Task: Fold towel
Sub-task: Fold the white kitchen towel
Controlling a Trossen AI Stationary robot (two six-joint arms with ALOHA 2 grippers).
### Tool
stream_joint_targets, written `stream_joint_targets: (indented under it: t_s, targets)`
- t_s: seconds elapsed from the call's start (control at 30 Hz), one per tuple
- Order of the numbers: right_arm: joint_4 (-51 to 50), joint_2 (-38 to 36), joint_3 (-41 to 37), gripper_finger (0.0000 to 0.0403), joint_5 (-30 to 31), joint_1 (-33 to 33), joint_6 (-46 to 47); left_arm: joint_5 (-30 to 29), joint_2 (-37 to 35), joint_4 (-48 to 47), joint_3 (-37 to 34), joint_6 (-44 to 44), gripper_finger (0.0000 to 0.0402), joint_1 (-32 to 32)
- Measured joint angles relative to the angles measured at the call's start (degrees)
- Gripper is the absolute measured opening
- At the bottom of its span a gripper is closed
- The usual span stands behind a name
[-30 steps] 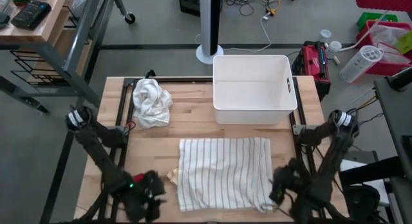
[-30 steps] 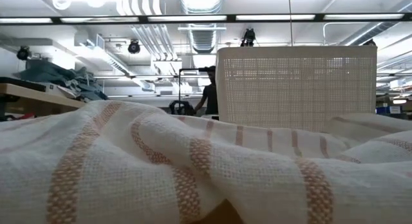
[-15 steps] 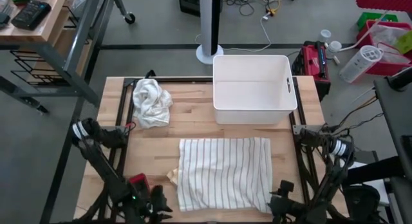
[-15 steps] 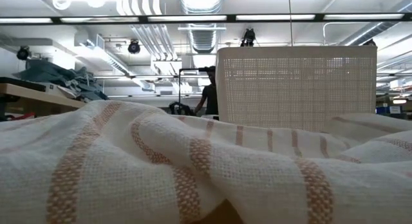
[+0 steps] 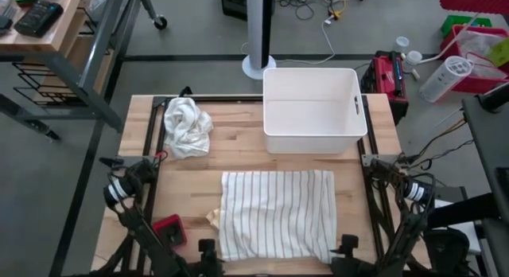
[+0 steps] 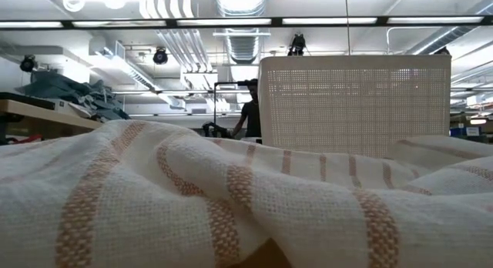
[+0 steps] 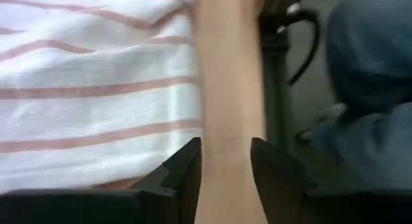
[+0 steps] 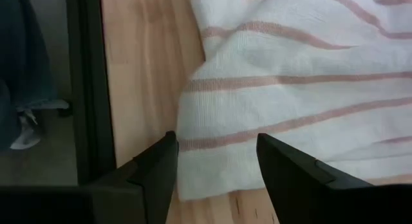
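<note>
Both arms have drawn back to the worktop's (image 5: 191, 177) near edge since a second ago, leaving the towel (image 5: 277, 213) flat just on the near side of the bin (image 5: 313, 110). The high and wrist views show the grippers: the left gripper (image 7: 225, 161) and right gripper (image 8: 215, 156) both stand apart, holding nothing, at the towel's near corners. The towel is nearly square; its stripes run toward the bin.

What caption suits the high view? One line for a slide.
Striped towel flat on the table, both grippers at its near edge, white bin behind.
</note>
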Motion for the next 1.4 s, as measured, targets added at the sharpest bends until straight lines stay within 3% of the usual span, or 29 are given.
stream_joint_targets:
  t_s: [0.27, 0.5, 0.63, 0.8, 0.97, 1.07, 1.23, 1.4]
  targets:
    - [0.92, 1.05, 0.12, 0.0208, -4.66, -2.36, -0.17, 4.63, 6.36, -10.67, 7.35, -1.66, 0.0160, 2.93]
    - [0.50, 1.58, 0.96, 0.0187, -10.84, -5.02, -2.62, 7.42, 6.55, -12.43, 7.35, -4.47, 0.0160, 4.99]
    - [-0.77, 1.68, 0.99, 0.0127, -13.40, -6.28, -3.71, 7.78, 6.55, -12.43, 7.35, -4.48, 0.0126, 5.43]
    - [-2.22, 1.75, 0.90, 0.0015, -14.57, -6.83, -7.59, 7.34, 6.47, -12.65, 7.35, -4.28, 0.0028, 5.50]
    - [-8.17, 1.81, 2.82, 0.0004, -15.13, -5.81, -6.66, 7.35, 4.02, -13.63, 7.43, -4.42, 0.0012, 4.68]
    - [-15.99, 1.57, 6.56, 0.0003, -15.23, -4.45, -3.53, 7.13, 1.73, -19.62, 9.72, -6.38, 0.0004, 3.89]
    - [-31.38, 1.46, 14.43, 0.0002, -13.41, -2.30, 1.94, 2.75, 0.29, -38.93, 19.20, -12.17, 0.0003, 2.52]
    - [-32.70, -0.05, 17.74, 0.0001, -7.98, -1.68, 2.47, -2.69, 0.23, -55.59, 30.50, -15.80, 0.0001, 2.16]
